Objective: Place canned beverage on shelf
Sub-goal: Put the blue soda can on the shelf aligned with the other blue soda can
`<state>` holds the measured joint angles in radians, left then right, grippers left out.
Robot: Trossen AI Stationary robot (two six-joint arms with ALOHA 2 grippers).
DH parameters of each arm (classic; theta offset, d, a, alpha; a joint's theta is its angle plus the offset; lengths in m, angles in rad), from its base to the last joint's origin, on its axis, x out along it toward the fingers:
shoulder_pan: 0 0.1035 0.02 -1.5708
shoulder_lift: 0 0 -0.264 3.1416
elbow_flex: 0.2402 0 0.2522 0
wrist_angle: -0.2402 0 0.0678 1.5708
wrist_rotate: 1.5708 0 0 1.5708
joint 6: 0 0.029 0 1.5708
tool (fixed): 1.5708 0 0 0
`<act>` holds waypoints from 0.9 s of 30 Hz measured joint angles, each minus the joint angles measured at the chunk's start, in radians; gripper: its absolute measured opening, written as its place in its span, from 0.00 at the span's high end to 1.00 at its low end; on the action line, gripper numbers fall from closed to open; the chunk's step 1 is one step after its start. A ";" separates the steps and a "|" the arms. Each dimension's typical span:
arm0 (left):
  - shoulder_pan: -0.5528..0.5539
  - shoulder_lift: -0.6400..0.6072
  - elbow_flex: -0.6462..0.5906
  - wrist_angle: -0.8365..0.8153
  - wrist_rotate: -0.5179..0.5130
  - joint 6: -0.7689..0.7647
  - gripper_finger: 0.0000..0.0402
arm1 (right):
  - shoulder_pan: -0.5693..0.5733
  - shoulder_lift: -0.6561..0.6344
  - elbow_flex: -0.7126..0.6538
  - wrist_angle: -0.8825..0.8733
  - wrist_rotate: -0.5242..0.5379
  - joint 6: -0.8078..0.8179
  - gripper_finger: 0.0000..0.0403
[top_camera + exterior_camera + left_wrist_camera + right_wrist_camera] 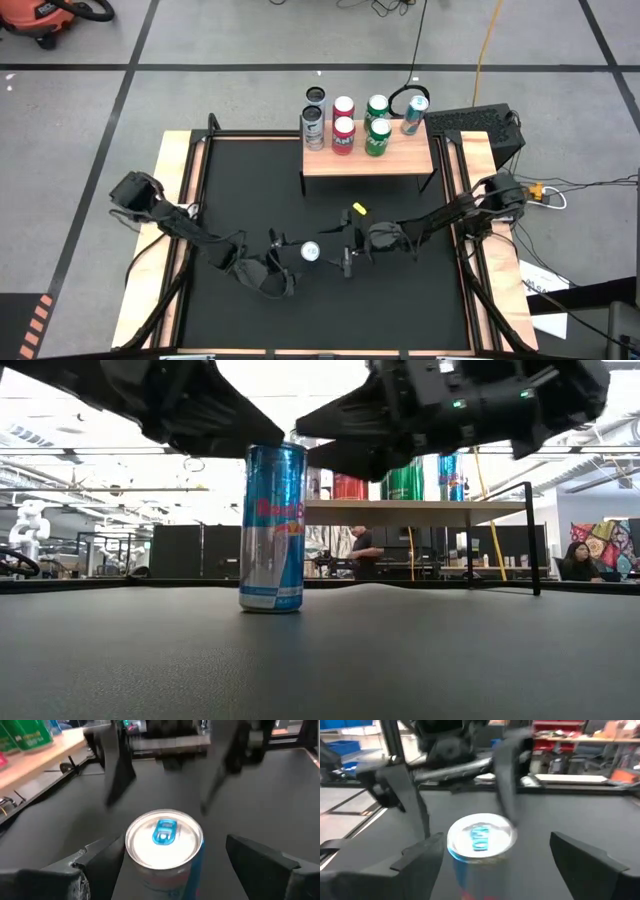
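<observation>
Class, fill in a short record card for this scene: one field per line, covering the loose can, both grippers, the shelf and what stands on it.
loose can: blue-and-silver can, upright on the black table, blue tab on top
left gripper: open, fingers either side of the can, apart from it
right gripper: open, facing the same can from the opposite side
shelf: light-wood shelf at the table's far edge
on shelf: about seven upright cans in two rows, near half bare

One blue-and-silver can [310, 252] stands on the black table [250, 180]. The shelf [366, 162] holds seven cans: two silver [313, 128], two red [343, 136], two green [377, 138] and one teal [414, 115]. Two grippers, left [283, 262] and right [343, 255]
</observation>
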<state>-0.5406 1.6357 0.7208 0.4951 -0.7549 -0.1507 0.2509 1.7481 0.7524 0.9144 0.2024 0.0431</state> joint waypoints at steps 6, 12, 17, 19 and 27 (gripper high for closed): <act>-0.020 -0.025 0.001 -0.136 -0.051 -0.030 0.14 | -0.003 0.128 0.107 -0.032 -0.021 0.008 0.10; -0.019 -0.025 0.001 -0.219 -0.056 -0.103 0.14 | -0.027 0.166 0.139 -0.028 -0.022 0.023 0.12; -0.025 -0.025 0.001 -0.225 -0.062 -0.106 0.14 | -0.046 0.160 0.139 -0.029 -0.021 0.053 0.15; -0.025 -0.025 0.001 -0.227 -0.062 -0.106 0.14 | -0.050 0.159 0.139 -0.030 -0.023 0.075 0.21; -0.025 -0.025 0.001 -0.228 -0.079 -0.130 0.15 | -0.045 0.146 0.139 -0.062 -0.019 0.062 0.49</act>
<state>-0.5655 1.6108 0.7216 0.2671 -0.8338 -0.2807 0.2056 1.8939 0.8913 0.8526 0.1838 0.1050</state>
